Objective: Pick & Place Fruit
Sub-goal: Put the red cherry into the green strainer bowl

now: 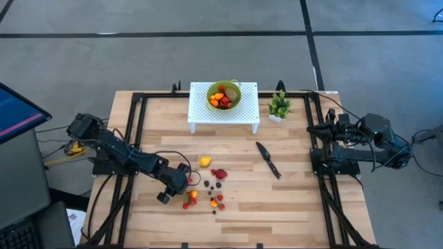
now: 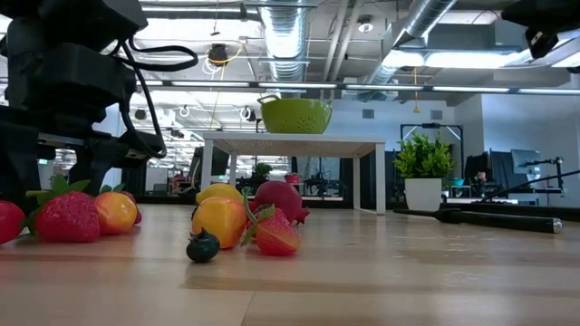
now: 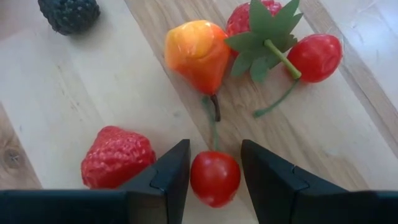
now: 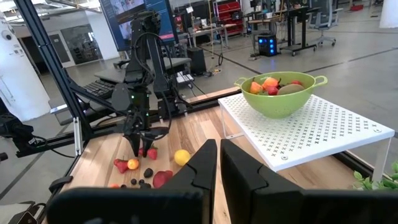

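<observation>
Two dark arms on my screens: the left gripper [image 3: 214, 177] is down on the pale wooden table [image 1: 291, 200] among the scattered toy fruit, its fingers [image 3: 168, 177] either side of a small glossy red cherry [image 3: 214, 179] with a thin green stem. Both look to touch the cherry, so I read it as held, though it sits at table level. Just beside it lie a bumpy red strawberry [image 3: 118, 157], an orange-yellow pear-shaped fruit [image 3: 198, 55], a leafy red strawberry [image 3: 252, 15], a second red cherry [image 3: 316, 57] and a dark blackberry [image 3: 69, 14]. The rest of the loose fruit [image 1: 211, 187] sits near the table's middle (left of the black knife [image 1: 268, 160]). More fruit fills the green plastic colander [image 1: 224, 95] on the white perforated stand [image 1: 201, 117]. Right gripper [image 4: 219, 163] waits closed, empty, at the right edge.
</observation>
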{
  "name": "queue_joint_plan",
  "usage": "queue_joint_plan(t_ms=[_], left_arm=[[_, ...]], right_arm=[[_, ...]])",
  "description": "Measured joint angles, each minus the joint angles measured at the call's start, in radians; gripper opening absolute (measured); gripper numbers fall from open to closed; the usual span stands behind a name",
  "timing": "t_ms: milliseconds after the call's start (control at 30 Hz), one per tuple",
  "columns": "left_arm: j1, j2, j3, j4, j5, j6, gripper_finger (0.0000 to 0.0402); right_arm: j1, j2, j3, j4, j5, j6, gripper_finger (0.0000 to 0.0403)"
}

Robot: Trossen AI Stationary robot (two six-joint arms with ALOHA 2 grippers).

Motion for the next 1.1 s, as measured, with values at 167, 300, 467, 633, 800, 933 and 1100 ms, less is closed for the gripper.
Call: queue_joint_plan(t_ms=[167, 300, 467, 633, 800, 933, 1100], left_arm=[[0.000, -0.006, -0.002, -0.005, -0.002, -0.025, 0.0140], [0.000, -0.007, -0.002, -0.019, -0.009, -0.028, 0.0140], [0.000, -0.007, -0.002, -0.029, -0.013, -0.029, 0.0140], [0.000, -0.007, -0.003, -0.029, -0.017, -0.029, 0.0138], [0.000, -0.007, -0.003, -0.029, -0.023, -0.030, 0.0116], [0.000, -0.007, -0.003, -0.029, -0.024, -0.030, 0.0105], [0.000, -0.007, -0.003, -0.028, -0.025, -0.030, 0.0120]], right_arm=[[0.000, 0.000, 0.000, 0.000, 0.000, 0.000, 0.0017], [0.000, 0.000, 0.000, 0.000, 0.000, 0.000, 0.0017], [0.000, 0.000, 0.000, 0.000, 0.000, 0.000, 0.0017], [0.000, 0.000, 0.000, 0.000, 0.000, 0.000, 0.0017], [0.000, 0.000, 0.000, 0.000, 0.000, 0.000, 0.0017], [0.000, 0.000, 0.000, 0.000, 0.000, 0.000, 0.0017], [0.000, 0.000, 0.000, 0.000, 0.000, 0.000, 0.0017]])
